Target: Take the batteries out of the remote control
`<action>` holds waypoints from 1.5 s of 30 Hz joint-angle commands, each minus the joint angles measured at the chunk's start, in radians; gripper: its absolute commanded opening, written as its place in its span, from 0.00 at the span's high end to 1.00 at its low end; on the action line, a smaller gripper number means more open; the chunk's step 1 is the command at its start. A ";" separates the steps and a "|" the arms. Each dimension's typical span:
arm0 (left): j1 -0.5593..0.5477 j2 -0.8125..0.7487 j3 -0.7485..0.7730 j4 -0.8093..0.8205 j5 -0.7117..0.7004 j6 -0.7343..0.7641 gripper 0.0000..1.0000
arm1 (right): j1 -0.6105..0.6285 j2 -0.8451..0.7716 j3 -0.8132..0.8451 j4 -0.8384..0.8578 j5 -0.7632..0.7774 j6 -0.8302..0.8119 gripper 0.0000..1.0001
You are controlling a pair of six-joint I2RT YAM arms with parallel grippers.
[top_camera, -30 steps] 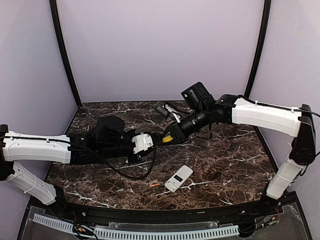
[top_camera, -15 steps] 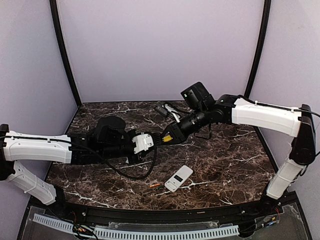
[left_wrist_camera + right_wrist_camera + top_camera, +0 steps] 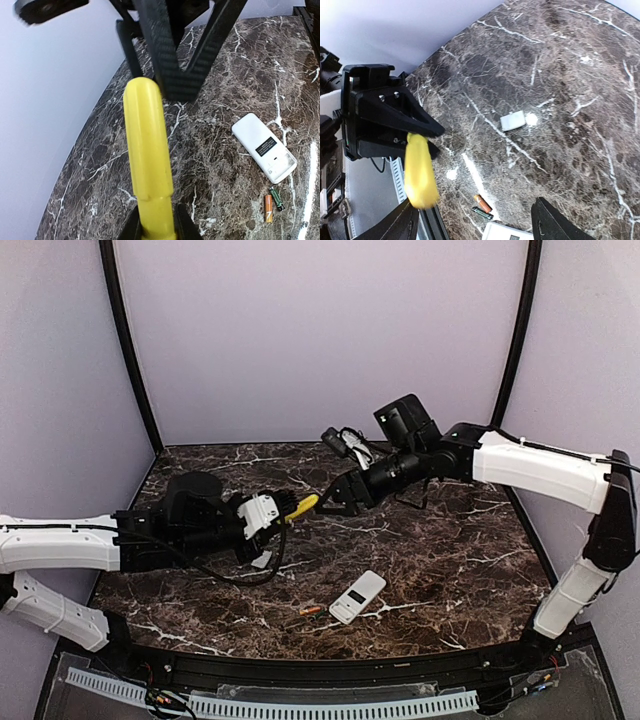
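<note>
Top external view shows the remote control [image 3: 357, 597] lying flat on the marble desk [image 3: 450, 550], back side up, toward the near edge and closer to the right arm's base. The batteries [image 3: 310, 611], one orange cell and one dark green cell, lie side by side on the desk just off the remote's near-left end, close to it but not touching. A small white cover piece [image 3: 262, 560] rests on the desk well to the left of the remote and farther back. Above the desk, beyond and to the left of the remote, the two arms meet. The left fingers [image 3: 390, 117] are pinched on one end of a yellow-handled screwdriver [image 3: 303, 505], holding it off the desk with the free end of the handle aimed at the right arm. The right fingers [image 3: 547, 220] are spread wide with nothing between them, and they sit just beyond that handle end. In the left wrist view, the remote's end nearest the batteries looks paler than the rest of the remote, though the detail there is too small to read.
</note>
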 commanded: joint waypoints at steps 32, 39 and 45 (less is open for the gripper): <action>0.701 0.068 -0.038 -0.205 -0.088 -0.524 1.00 | -0.080 -0.217 -0.252 0.165 0.238 0.065 0.01; 0.766 0.224 0.044 -0.230 -0.081 -0.498 1.00 | -0.080 -0.247 -0.291 0.177 0.235 0.070 0.01; 0.856 0.336 0.098 -0.264 0.015 -0.492 0.99 | -0.080 -0.263 -0.319 0.186 0.232 0.078 0.01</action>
